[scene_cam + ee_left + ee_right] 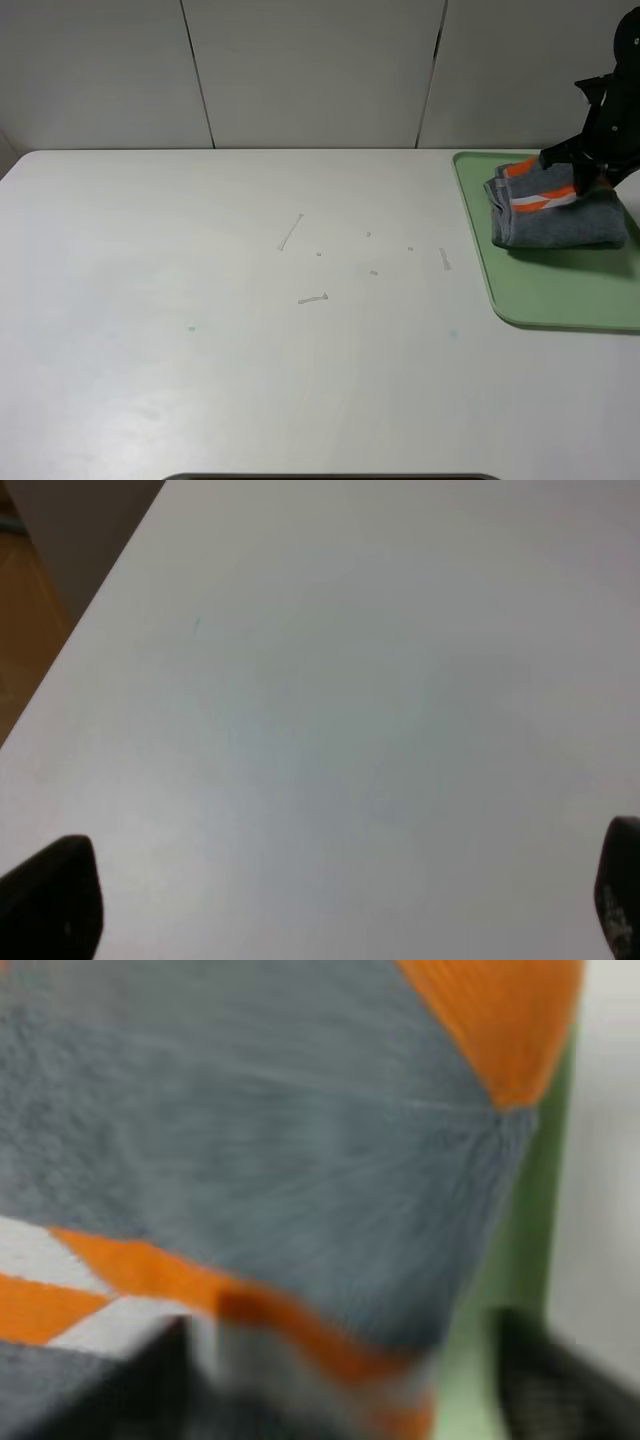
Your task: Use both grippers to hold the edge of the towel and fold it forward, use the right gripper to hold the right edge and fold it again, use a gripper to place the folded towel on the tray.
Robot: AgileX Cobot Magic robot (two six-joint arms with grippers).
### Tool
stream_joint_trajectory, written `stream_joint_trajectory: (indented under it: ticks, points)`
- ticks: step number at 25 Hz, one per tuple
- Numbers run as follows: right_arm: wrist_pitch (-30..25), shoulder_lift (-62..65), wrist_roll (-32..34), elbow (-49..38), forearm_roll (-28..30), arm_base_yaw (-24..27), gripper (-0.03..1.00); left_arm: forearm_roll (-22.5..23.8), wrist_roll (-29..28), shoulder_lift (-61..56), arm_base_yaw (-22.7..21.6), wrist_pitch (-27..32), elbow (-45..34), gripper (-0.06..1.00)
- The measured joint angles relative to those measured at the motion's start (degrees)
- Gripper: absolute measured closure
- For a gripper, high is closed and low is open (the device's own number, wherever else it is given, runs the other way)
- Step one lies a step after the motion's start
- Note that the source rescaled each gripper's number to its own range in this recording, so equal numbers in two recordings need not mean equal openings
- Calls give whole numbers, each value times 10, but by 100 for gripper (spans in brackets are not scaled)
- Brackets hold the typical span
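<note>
The towel [555, 212] lies folded into a thick grey bundle on the back part of the pale green tray [560, 295], with its orange-and-white band facing up. My right gripper [580, 165] hangs over the bundle's far end. The blurred right wrist view shows the towel [300, 1140] between the spread fingers [560, 1380], and a strip of tray [520, 1260] shows between the cloth and one finger. The edge of the towel and the right edge cannot be told apart in the folds. My left gripper [340, 900] is open over bare table, out of the high view.
A white table [200, 330] carries small pale scraps [290, 232] near its middle. The tray runs off the right side of the high view. White wall panels stand behind. The left wrist view shows a table edge [90, 610] with wooden floor beyond.
</note>
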State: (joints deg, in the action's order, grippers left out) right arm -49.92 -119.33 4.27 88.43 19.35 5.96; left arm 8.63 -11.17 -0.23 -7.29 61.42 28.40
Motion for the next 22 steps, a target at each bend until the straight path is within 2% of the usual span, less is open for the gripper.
stream_joint_trajectory:
  ticks: [1, 2, 5, 12, 17, 22]
  points:
    - [0, 0, 9, 0, 8, 0, 14, 0, 0, 0, 0, 0, 0, -6]
    - [1, 0, 19, 0, 15, 0, 7, 0, 0, 0, 0, 0, 0, -6]
    - [3, 0, 39, 0, 26, 0, -1, 0, 0, 0, 0, 0, 0, -6]
    - [-13, 0, 44, 8, 19, 0, -3, 0, 0, 0, 0, 0, 0, -6]
    - [-91, 1, 40, 52, -29, 0, -3, 0, 0, 0, 0, 0, 0, -6]
    - [-177, 3, 1, 89, -101, 0, -3, 0, 0, 0, 0, 0, 0, -6]
